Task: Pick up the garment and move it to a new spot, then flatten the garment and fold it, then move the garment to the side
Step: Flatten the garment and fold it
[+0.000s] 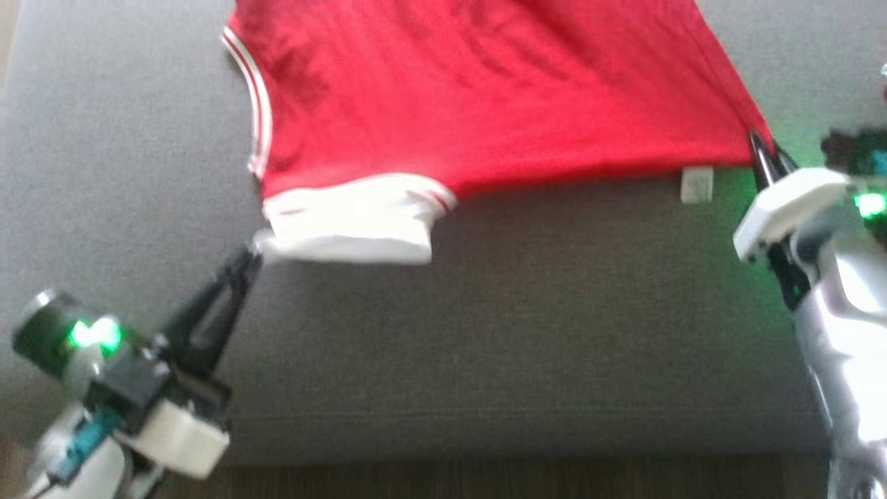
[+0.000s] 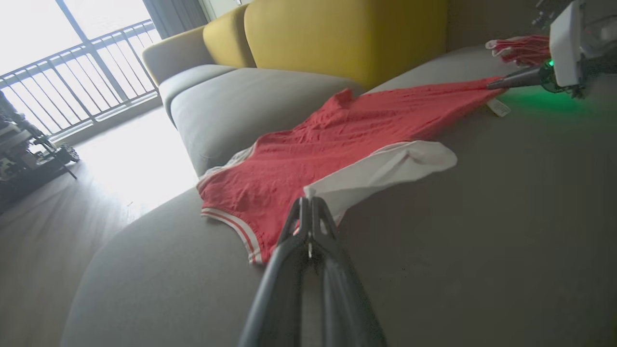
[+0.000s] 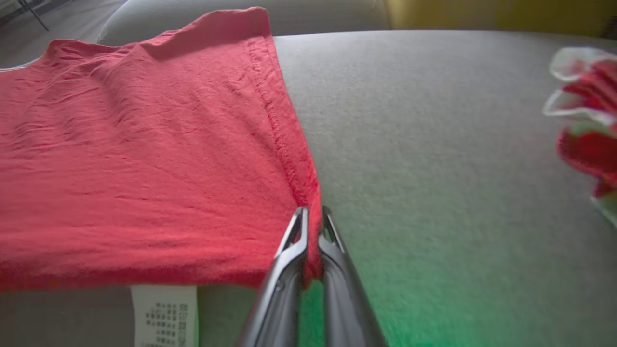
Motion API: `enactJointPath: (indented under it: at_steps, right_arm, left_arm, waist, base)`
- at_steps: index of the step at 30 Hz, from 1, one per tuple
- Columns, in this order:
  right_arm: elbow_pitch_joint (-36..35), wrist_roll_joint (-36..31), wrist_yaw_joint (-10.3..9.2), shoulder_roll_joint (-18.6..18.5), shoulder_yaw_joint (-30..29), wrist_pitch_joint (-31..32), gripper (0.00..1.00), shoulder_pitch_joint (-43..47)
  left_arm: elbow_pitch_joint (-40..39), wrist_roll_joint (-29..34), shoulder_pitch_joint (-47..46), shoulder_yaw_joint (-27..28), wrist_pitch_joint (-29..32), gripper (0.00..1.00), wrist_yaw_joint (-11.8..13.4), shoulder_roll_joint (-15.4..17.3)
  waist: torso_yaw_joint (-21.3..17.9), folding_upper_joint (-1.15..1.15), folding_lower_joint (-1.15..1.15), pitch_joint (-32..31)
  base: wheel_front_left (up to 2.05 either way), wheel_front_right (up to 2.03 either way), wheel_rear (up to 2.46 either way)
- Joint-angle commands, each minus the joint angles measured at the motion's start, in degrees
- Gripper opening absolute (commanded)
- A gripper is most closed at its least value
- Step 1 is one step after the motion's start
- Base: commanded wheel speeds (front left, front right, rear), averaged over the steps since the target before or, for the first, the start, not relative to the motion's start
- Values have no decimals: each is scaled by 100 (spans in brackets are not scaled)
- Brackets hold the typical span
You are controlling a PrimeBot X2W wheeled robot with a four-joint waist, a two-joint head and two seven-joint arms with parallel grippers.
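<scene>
— How many end effectors on that red shirt (image 1: 485,90)?
— Two. Spread on the grey sofa (image 1: 554,312): left end effector (image 1: 253,256) clamps its white sleeve (image 1: 353,222), right end effector (image 1: 759,145) pinches a hem corner (image 3: 311,202).

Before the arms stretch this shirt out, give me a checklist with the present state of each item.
1. Grip of left fingers on the white sleeve: ok, shut on its tip.
2. Grip of right fingers on the hem corner: ok, shut.
3. Is the garment flat: not ok, creased.
4. Is the care label tucked in: not ok, sticks out below the hem.
5. Is the second red garment out of the way: ok, lies apart.
</scene>
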Motion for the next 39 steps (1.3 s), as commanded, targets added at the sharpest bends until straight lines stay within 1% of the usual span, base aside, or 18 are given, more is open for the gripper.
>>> enactJointPath:
  at_steps: [1, 2, 3, 5, 7, 9, 11, 13, 16, 18, 20, 23, 27, 30, 33, 39]
  right_arm:
    - [-410, 194, -3, -81, 130, -62, 0, 387]
    - [-574, 285, -3, -98, 142, -63, 0, 587]
    - [-574, 285, -3, -98, 142, -63, 0, 587]
    - [-961, 443, -3, -151, 164, -32, 0, 1044]
    - [-1467, 587, -3, -209, 152, 117, 0, 1557]
    - [-2129, 720, -3, -296, 107, 391, 0, 2107]
    - [-2964, 791, -3, -367, 32, 767, 0, 2643]
    - [-3931, 779, -3, -349, -47, 1258, 0, 3100]
    - [-5336, 481, -3, -241, -103, 2054, 0, 3516]
    - [-5978, 353, -3, -89, -49, 2542, 0, 3584]
    - [-6365, 218, -3, 7, 56, 2920, 0, 3520]
    - [-6504, 53, -3, 94, 122, 3269, 0, 3306]
    - [-6251, -80, -3, 114, 14, 3524, 0, 2989]
    - [-5954, -226, -3, 88, -299, 3573, 0, 2701]
    - [-5804, -318, -3, 97, -507, 3588, 0, 2493]
    - [-5397, -463, -3, 135, -680, 3599, 0, 1950]
  left_arm:
    - [-248, -96, 87, 131, 12, 0, 11, 355]
    - [-283, -138, 187, 85, 12, 0, 10, 397]
    - [-283, -138, 187, 85, 12, 0, 10, 397]
    - [-375, -202, 394, 31, 12, 0, 10, 470]
    - [-505, -248, 615, 45, 12, 0, 9, 528]
    - [-647, -283, 842, 106, 12, 0, 12, 598]
    - [-781, -326, 1035, 178, 12, 0, 28, 659]
    - [-887, -365, 1151, 217, 12, 0, 36, 704]
    - [-928, -359, 1056, 76, 26, 0, 26, 800]
    - [-881, -316, 807, -138, 41, 0, 19, 818]
    - [-775, -339, 464, -356, 61, 0, 14, 767]
    - [-444, -326, -142, -642, 84, 0, 11, 674]
    - [73, -322, -835, -800, 61, 0, 10, 426]
    - [465, -308, -1352, -786, 29, 0, 22, 166]
    - [726, -256, -1651, -707, 18, 0, 65, 35]
    - [1011, -136, -2240, -601, 14, 0, 63, -214]
  waist:
    - [2, 0, 1, -136]
    - [1, 0, 1, -174]
    - [1, 0, 1, -174]
    - [0, 0, 1, -246]
    - [8, 0, 1, -308]
    - [19, 0, 1, -339]
    - [20, 0, 1, -356]
    - [8, 0, 1, -363]
    - [-9, 0, 1, -340]
    - [-6, 0, 1, -301]
    - [14, 0, 1, -242]
    - [85, 0, 1, -159]
    - [187, 0, 1, -52]
    - [276, 0, 1, 28]
    - [294, 0, 1, 79]
    - [258, 0, 1, 238]
  base:
    - [0, 0, 0]
    - [0, 0, 0]
    - [0, 0, 0]
    - [0, 0, 0]
    - [0, 0, 0]
    - [0, 0, 0]
    - [0, 0, 0]
    - [0, 0, 0]
    - [0, 0, 0]
    - [0, 0, 0]
    - [0, 0, 0]
    - [0, 0, 0]
    - [0, 0, 0]
    - [0, 0, 0]
    - [0, 0, 0]
    - [0, 0, 0]
